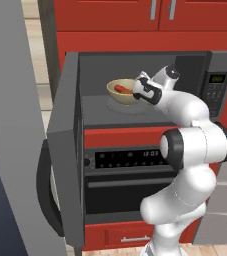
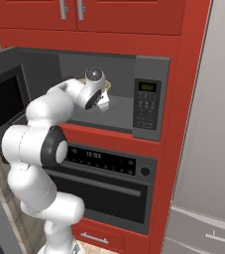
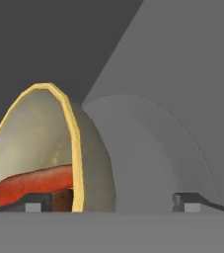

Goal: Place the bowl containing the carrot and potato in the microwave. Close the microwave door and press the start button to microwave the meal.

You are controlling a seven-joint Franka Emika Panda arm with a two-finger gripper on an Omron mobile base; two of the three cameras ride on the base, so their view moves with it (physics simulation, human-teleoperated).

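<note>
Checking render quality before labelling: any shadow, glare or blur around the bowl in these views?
Left base view: sharp, flat lighting, a faint round patch under the bowl, no glare. Right base view: the arm hides most of the bowl. Hand view: evenly lit, slightly soft edges, carrot clear, potato dark and shaded.

Olive-yellow bowl (image 1: 123, 92) with tan inside, orange-red carrot (image 3: 32, 184), grey microwave (image 1: 150, 90), red cabinets (image 2: 119, 15)

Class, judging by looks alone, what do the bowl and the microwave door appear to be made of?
The bowl: likely glazed ceramic, given its smooth olive-yellow wall and thick rim, though plastic is possible. The microwave door: matte grey frame, probably painted metal or plastic.
</note>
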